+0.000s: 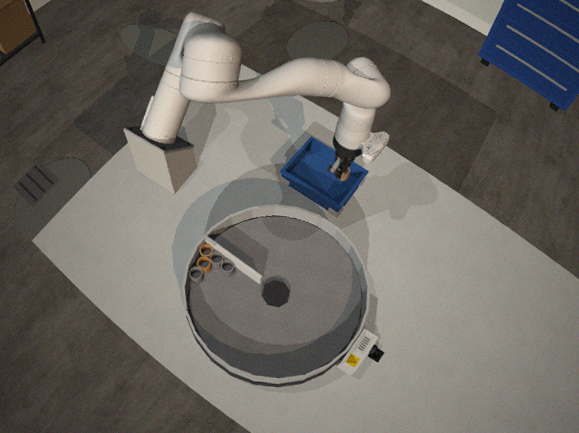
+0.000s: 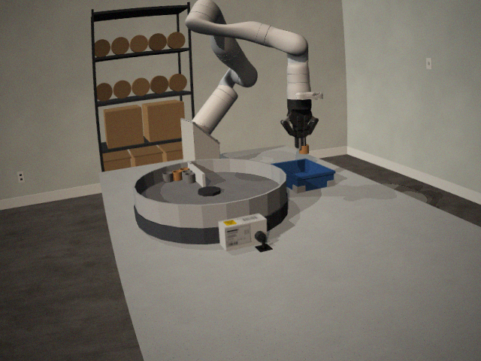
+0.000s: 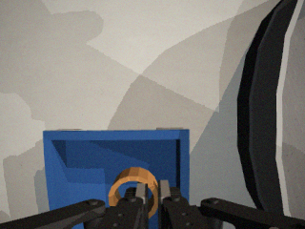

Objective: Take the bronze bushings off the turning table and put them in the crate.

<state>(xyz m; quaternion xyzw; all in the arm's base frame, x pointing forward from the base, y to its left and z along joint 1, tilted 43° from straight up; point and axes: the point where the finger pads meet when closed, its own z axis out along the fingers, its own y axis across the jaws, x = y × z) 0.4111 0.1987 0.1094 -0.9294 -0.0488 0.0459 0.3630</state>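
My gripper [image 1: 339, 170] [image 2: 303, 145] [image 3: 152, 194] is shut on a bronze bushing [image 1: 344, 177] [image 2: 304, 149] [image 3: 120, 189], pinching one side of the ring's wall. It holds the bushing a little above the open blue crate [image 1: 307, 173] [image 2: 310, 175] [image 3: 83, 159]. On the turning table [image 1: 270, 336] [image 2: 201, 213] two bronze bushings [image 1: 206, 250] [image 1: 204, 263] [image 2: 177, 175] stand beside three steel bushings [image 1: 217, 258] [image 1: 228, 268] [image 1: 196, 273] [image 2: 167, 177] [image 2: 189, 177], bunched against a white divider bar [image 1: 234, 261] [image 2: 198, 172] at the left rim.
The table has a raised rim wall, seen at the right of the wrist view [image 3: 261, 121], and a dark hub [image 1: 276, 292] [image 2: 209, 190]. A control box [image 1: 358, 351] [image 2: 242, 231] sits at its front. The arm's pedestal [image 1: 160, 159] stands behind the table.
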